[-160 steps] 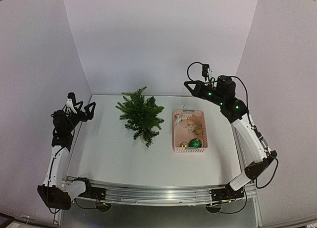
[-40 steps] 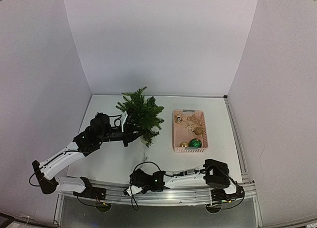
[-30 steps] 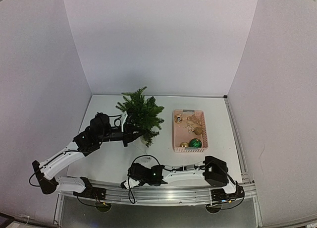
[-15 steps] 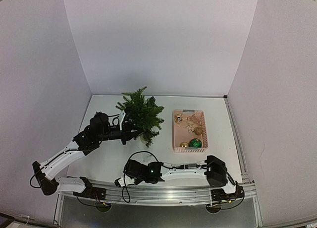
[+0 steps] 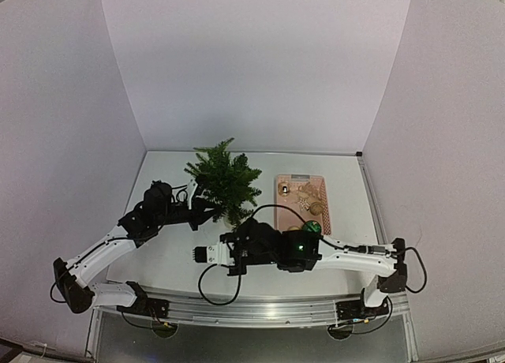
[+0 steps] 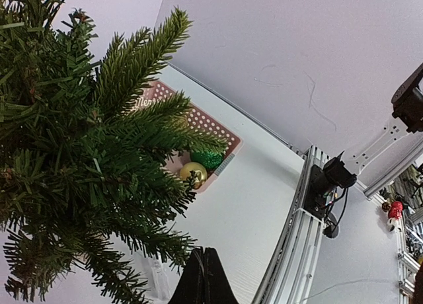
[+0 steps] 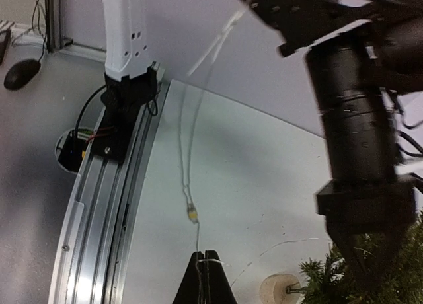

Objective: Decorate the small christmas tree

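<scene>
From above, the tree (image 5: 225,183) stands on the desk (image 5: 355,209), left of a pink basket (image 5: 304,191). The left claw (image 5: 210,214) is at its lower branches, and the right claw (image 5: 197,254) reaches across in front of it.

The left wrist view shows that claw pinched shut beside the needles.

In the right wrist view, the claw nips a thin wire (image 7: 187,188) carrying a small bulb (image 7: 192,213), near the tree's pale base (image 7: 276,289).
</scene>
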Available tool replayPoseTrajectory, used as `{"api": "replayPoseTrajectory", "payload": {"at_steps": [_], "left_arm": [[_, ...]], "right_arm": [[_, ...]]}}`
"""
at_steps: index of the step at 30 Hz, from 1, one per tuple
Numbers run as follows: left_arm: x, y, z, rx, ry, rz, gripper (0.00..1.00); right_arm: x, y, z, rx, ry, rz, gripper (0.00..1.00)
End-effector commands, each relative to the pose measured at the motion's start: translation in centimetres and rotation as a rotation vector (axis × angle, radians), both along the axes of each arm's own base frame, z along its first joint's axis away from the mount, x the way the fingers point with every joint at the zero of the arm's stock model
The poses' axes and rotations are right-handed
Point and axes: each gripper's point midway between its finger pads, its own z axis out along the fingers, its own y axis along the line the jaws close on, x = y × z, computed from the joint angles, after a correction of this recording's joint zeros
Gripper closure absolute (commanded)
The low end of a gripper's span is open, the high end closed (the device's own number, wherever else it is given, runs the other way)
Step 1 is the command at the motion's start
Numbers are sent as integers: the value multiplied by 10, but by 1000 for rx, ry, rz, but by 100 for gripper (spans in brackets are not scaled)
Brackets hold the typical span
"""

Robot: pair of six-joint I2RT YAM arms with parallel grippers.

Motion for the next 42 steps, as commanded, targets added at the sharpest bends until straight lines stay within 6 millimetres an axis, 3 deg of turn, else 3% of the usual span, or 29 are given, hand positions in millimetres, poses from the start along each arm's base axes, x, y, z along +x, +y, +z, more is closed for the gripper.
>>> {"api": "replayPoseTrajectory", "payload": {"at_steps": [1,7,14,21,25,32,42], "left_arm": [[2,2,48,-60,-186,-21,100],[1,9,59,-48,-253,-22,100],[1,14,63,-30,-283,-13,100],[2,23,59,-9,-269,10,100],[10,32,51,2,-235,64,100],[16,42,50,-7,-221,100,100],[22,47,24,76,-230,115,98]], "right_arm": [[16,-26,74,205,119,-44,100],[35,-57,138,394,73,-53,100],[49,-70,173,482,0,-82,100],[86,-83,212,620,-48,-184,100],[109,-79,238,687,-91,-240,100],[130,-71,281,821,-151,-254,100],[161,-41,292,919,-225,-241,100]]}}
